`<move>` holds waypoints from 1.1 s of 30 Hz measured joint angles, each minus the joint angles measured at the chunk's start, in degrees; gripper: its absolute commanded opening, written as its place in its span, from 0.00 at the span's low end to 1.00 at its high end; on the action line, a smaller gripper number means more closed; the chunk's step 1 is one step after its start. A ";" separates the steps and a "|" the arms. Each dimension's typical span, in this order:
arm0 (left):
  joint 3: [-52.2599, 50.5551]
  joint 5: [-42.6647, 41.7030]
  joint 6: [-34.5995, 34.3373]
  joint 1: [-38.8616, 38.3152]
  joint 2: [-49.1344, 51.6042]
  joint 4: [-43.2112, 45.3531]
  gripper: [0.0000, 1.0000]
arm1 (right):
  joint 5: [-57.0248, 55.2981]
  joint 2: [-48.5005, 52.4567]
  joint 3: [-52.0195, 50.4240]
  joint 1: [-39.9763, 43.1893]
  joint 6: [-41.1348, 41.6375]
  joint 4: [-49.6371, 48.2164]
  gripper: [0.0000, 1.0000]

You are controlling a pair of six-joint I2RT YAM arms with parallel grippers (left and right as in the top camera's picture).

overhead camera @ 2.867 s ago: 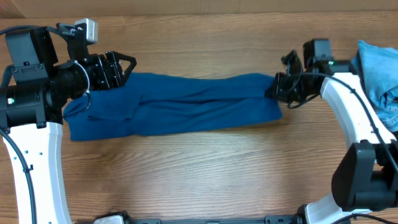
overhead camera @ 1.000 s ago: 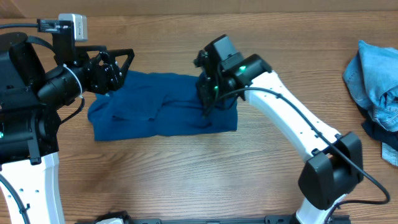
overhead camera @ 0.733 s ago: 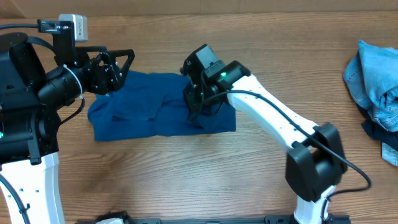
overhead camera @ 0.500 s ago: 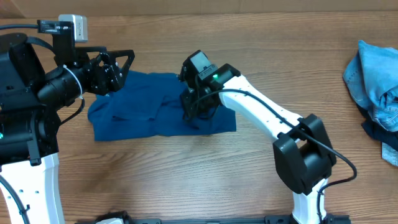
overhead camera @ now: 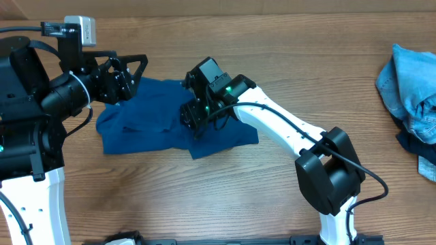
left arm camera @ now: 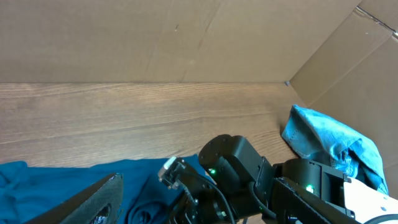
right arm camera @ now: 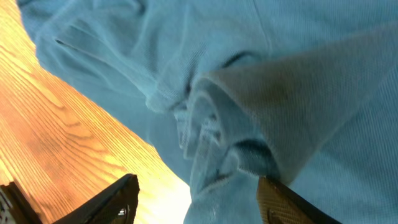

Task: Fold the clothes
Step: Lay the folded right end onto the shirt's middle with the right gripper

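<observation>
A dark blue garment [overhead camera: 153, 122] lies on the wooden table, its right end doubled back over the middle. My right gripper [overhead camera: 193, 121] hovers low over that folded end. In the right wrist view its jaws [right arm camera: 199, 208] stand wide apart, open, with a bunched cloth edge [right arm camera: 211, 149] lying loose between the fingers [right arm camera: 115, 202]. My left gripper [overhead camera: 138, 76] is open above the garment's upper left corner and touches nothing. The left wrist view shows the blue cloth [left arm camera: 68, 177] below and the right arm [left arm camera: 242, 171] working on it.
A heap of light blue clothes [overhead camera: 409, 75] sits at the table's far right, also seen in the left wrist view [left arm camera: 329, 140], with a dark piece [overhead camera: 419, 146] below it. Cardboard walls [left arm camera: 155, 37] stand behind the table.
The right gripper carried the garment's right end leftward over the middle, then opened and let the cloth go. A folded corner now sticks out at the front. The left arm rose a little.
</observation>
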State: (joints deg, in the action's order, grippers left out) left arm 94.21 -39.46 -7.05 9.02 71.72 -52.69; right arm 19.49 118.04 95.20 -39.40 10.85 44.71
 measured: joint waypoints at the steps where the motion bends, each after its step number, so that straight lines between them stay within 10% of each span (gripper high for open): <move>1: 0.00 0.00 0.00 0.00 0.00 0.00 0.80 | 0.04 0.00 0.04 0.04 0.00 -0.26 0.67; 16: 0.00 0.00 0.00 0.00 0.00 -1.51 0.81 | 0.07 0.00 0.13 5.62 2.60 0.90 0.81; 33: 0.00 0.00 0.00 0.00 0.00 -1.51 0.81 | -0.90 3.54 0.15 3.72 8.63 -1.25 0.64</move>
State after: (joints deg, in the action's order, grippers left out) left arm 94.21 -39.46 -7.05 9.02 71.72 -54.19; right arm 18.59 121.58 95.35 -35.68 19.49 43.46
